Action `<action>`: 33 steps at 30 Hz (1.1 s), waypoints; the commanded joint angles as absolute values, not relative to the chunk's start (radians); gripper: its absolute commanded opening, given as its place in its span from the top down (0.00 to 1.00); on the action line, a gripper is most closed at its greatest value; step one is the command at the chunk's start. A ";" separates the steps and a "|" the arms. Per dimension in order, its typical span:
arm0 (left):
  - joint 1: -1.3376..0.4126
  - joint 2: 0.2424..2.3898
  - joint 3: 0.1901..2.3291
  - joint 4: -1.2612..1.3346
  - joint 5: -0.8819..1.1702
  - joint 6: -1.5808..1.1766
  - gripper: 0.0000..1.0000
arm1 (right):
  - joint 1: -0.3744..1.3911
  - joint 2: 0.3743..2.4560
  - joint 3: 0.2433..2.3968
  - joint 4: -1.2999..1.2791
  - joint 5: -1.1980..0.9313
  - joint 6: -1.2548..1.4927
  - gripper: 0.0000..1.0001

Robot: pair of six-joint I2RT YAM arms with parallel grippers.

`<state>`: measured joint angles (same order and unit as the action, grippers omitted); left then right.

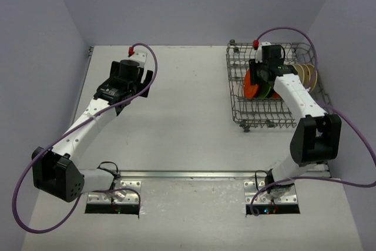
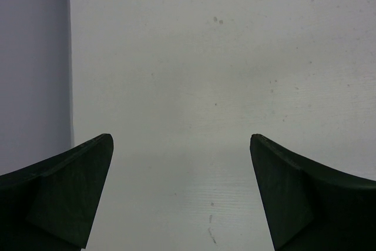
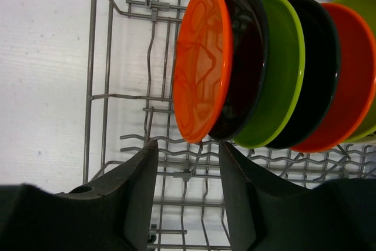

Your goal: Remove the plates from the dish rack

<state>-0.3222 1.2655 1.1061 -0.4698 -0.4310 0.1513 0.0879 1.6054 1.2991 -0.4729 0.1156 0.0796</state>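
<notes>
right wrist: rack wires around plates

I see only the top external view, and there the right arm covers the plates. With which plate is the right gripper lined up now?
Observer: In the right wrist view, the orange plate at the end of the row stands just ahead of the gap of the right gripper. It is not gripped yet.
Operator: What stands next to that plate?
Observer: A dark plate, then a lime green plate, all on edge in the dish rack.
Operator: And the left gripper?
Observer: The left wrist view shows the left gripper wide open above the table, holding nothing.
</notes>
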 commanded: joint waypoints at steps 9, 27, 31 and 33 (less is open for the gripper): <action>-0.330 1.278 1.108 -0.419 -0.454 0.124 0.00 | 0.103 1.708 1.373 -0.361 0.251 0.030 0.58; -0.330 1.275 1.106 -0.416 -0.477 0.123 0.00 | 0.112 1.763 1.382 -0.348 0.360 0.033 0.87; -0.330 1.270 1.107 -0.423 -0.482 0.121 0.00 | 0.127 1.745 1.381 -0.362 0.365 0.049 1.00; -0.330 1.265 1.109 -0.426 -0.486 0.120 0.00 | 0.136 1.720 1.384 -0.367 0.374 0.055 1.00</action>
<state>-0.3222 1.2812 1.1049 -0.4591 -0.4647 0.1403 0.1173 1.7684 1.3380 -0.3733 0.3400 0.0402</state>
